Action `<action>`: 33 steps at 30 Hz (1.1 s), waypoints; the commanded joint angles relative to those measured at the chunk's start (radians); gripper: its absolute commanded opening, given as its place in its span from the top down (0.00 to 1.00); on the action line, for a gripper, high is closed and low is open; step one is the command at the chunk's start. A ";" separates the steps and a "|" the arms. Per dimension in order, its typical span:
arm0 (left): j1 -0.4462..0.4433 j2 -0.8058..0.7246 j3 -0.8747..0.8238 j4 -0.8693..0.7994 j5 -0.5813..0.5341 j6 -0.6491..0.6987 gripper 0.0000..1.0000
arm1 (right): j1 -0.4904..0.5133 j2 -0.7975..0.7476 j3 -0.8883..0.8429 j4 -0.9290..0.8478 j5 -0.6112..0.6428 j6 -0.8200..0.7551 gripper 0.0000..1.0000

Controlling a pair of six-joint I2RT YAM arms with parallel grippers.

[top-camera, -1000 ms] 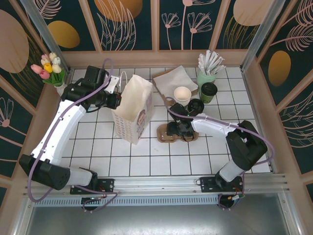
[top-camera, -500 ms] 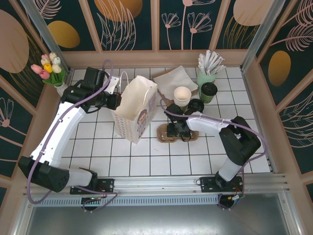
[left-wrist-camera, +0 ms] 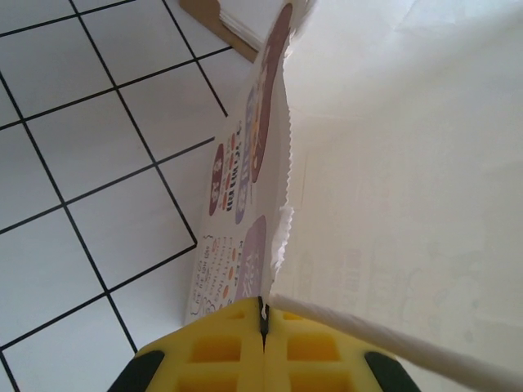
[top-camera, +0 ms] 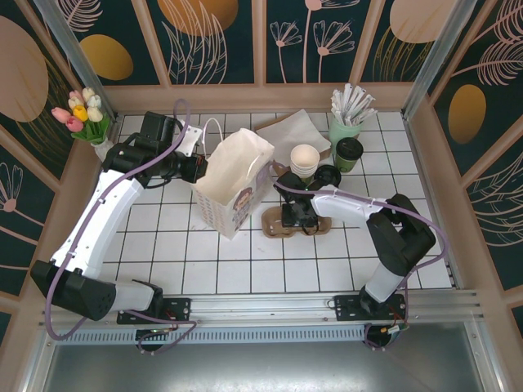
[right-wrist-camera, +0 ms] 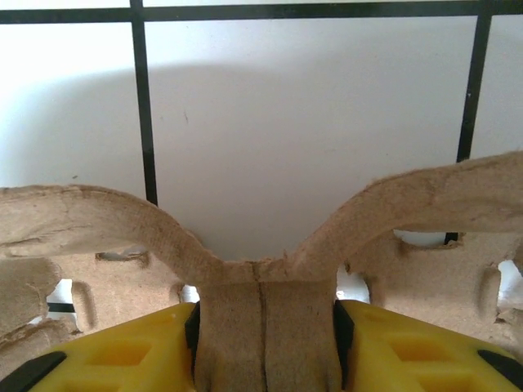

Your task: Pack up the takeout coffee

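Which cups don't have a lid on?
The stack of cream-rimmed cups, open on top, next to the paper bag. The dark green cup to its right wears a black lid.

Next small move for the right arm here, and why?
Probably lift the brown moulded-pulp cup carrier slightly off the white tiled table. The right end effector is shut on its centre ridge; the left end effector pinches the rim of the white printed paper bag, mouth open beside it. The dark green black-lidded cup stands apart.
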 commanded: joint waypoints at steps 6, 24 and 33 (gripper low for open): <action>-0.004 -0.005 0.019 -0.019 0.114 0.007 1.00 | -0.068 -0.162 -0.020 -0.131 0.087 -0.036 0.62; -0.112 0.105 0.092 -0.115 0.285 0.058 1.00 | -0.504 -0.422 0.215 -0.358 0.054 -0.257 0.65; -0.141 0.207 0.145 -0.104 0.267 0.115 1.00 | -0.506 -0.384 0.494 -0.351 -0.005 -0.317 0.66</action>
